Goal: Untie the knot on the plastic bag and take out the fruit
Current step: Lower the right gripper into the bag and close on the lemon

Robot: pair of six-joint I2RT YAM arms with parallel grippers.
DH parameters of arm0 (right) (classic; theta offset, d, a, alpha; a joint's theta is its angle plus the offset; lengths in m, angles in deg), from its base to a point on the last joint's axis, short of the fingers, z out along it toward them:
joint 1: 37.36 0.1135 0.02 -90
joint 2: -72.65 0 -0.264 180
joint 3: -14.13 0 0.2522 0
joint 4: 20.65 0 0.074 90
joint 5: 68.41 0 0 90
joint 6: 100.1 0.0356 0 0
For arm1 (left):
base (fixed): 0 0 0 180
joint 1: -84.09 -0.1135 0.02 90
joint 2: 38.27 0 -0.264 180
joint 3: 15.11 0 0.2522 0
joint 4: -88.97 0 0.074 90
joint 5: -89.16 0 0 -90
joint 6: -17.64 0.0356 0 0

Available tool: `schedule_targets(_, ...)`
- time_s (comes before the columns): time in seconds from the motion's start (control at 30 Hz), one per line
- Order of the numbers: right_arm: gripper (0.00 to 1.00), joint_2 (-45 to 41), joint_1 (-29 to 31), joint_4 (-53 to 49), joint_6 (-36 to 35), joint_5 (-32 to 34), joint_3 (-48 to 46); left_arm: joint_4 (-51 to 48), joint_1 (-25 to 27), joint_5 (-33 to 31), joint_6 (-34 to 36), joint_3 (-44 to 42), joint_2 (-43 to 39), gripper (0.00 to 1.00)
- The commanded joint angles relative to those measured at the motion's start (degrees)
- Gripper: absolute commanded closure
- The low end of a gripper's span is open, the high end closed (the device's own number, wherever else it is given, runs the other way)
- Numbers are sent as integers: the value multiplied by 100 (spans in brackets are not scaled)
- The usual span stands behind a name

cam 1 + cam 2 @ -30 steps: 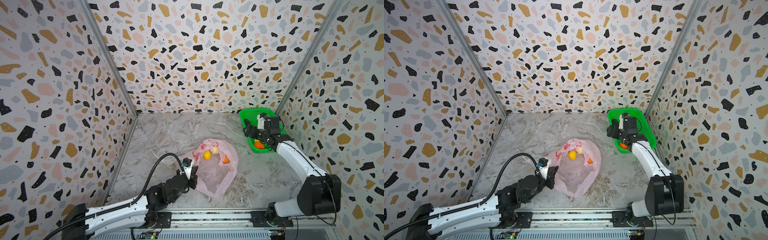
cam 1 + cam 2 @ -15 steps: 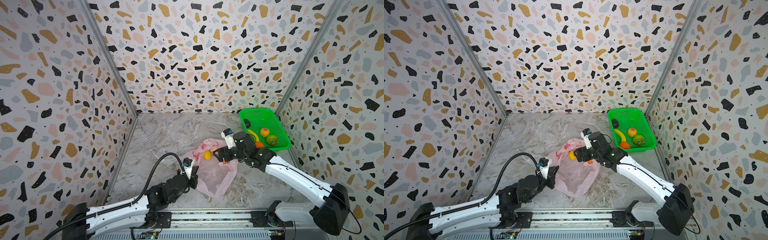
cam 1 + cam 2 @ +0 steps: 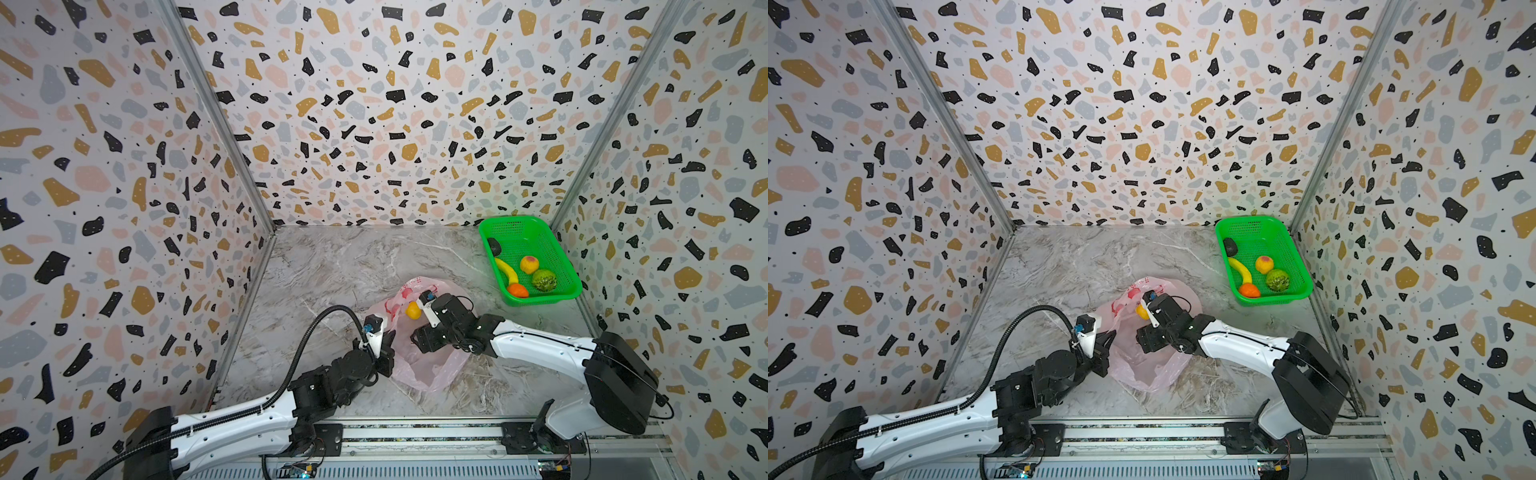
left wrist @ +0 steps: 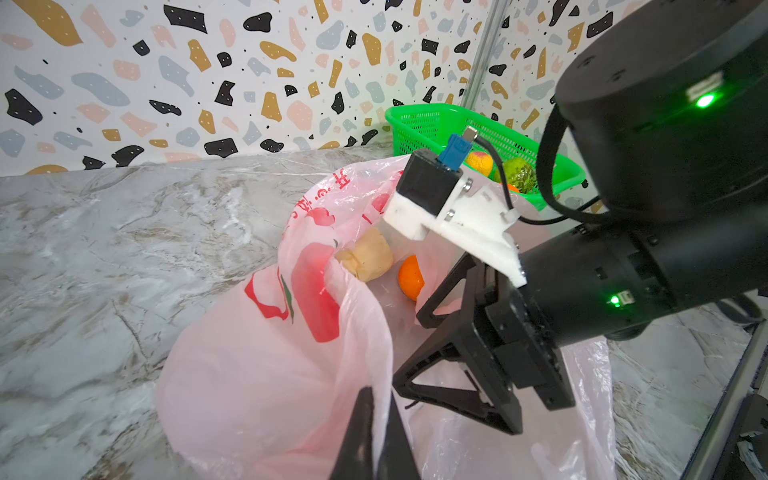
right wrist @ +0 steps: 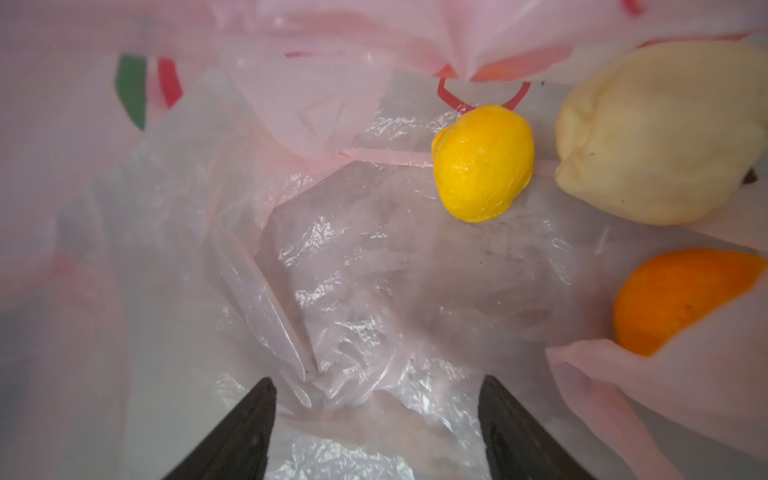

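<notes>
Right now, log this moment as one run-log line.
left fingers: shut on plastic bag rim | right fingers: open, empty, inside bag | in bag: yellow fruit, beige lump, orange

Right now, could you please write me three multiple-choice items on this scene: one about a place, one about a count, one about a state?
1. Where does the green basket stand?
A. far right corner
B. near left corner
C. in the middle

2. How many things lie in the basket?
A. three
B. five
C. seven

3. How do the jaws of the right gripper stand?
A. shut tight, empty
B. open inside the plastic bag
C. shut on the basket rim

Answers:
1 A: both top views show it at the far right.
2 B: dark oval, banana, peach, green ball, orange.
3 B: the right wrist view shows the jaws apart over pink film.
</notes>
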Motion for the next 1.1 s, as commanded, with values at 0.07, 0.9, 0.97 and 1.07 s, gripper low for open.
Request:
schedule_targets(0.07, 27, 354, 32, 539, 173, 184, 206, 187, 20, -39, 36, 98, -27, 100)
schedule_targets(0.9, 15, 1688, -451, 1827, 2020, 980, 762, 230, 20, 460, -17, -114, 147, 100)
schedule_targets(0.97, 17, 1818, -451, 1810, 2009, 1017, 872, 257, 20, 495, -11, -110, 180, 100)
schedule_targets(1.07, 20, 2015, -451, 1804, 2014, 1056, 1028, 248, 20, 516, 13, -76, 193, 100)
